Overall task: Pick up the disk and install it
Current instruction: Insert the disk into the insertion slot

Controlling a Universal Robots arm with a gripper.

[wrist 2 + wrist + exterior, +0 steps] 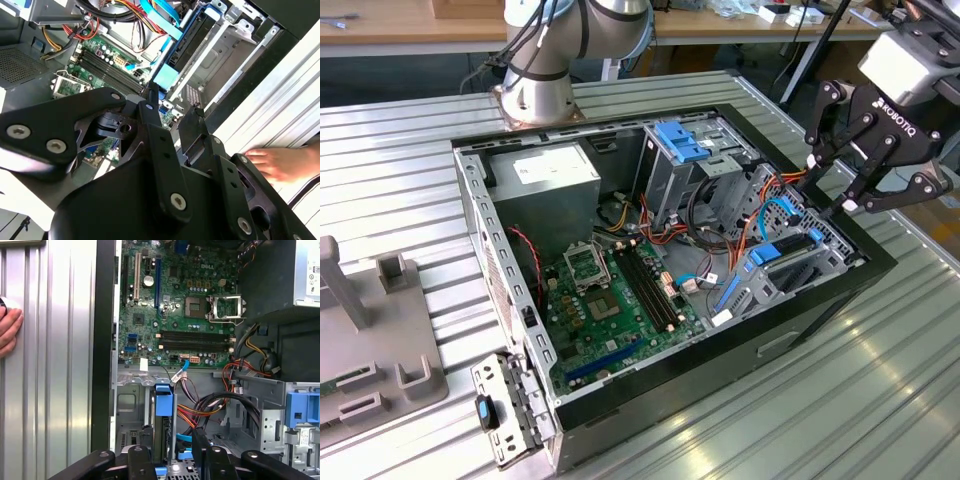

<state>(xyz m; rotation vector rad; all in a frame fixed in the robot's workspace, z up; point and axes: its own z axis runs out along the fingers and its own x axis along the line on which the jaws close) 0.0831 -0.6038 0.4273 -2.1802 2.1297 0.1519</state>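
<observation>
The disk point(788, 247), a dark drive in a bright blue carrier, stands on edge in the drive bay at the corner of the open computer case point(520, 300), toward the exterior view's right. Both wrist views show it, with its blue rail point(186, 37) and blue tab point(163, 402). My gripper point(830, 185) hangs above and just outside that corner, apart from the disk. Its black fingers point(140, 460) are spread open with nothing between them, and the disk lies beneath the gap of the gripper point(175, 456) and beyond the gripper point(172, 107).
Inside the case are the green motherboard point(610, 290), a grey power supply point(555, 175), an upright metal cage with a light-blue bracket point(678, 140) and loose cables point(720, 215). A person's hand point(280, 162) rests on the ribbed metal table point(880, 380) beside the case. A grey fixture point(380, 340) stands at the exterior view's left.
</observation>
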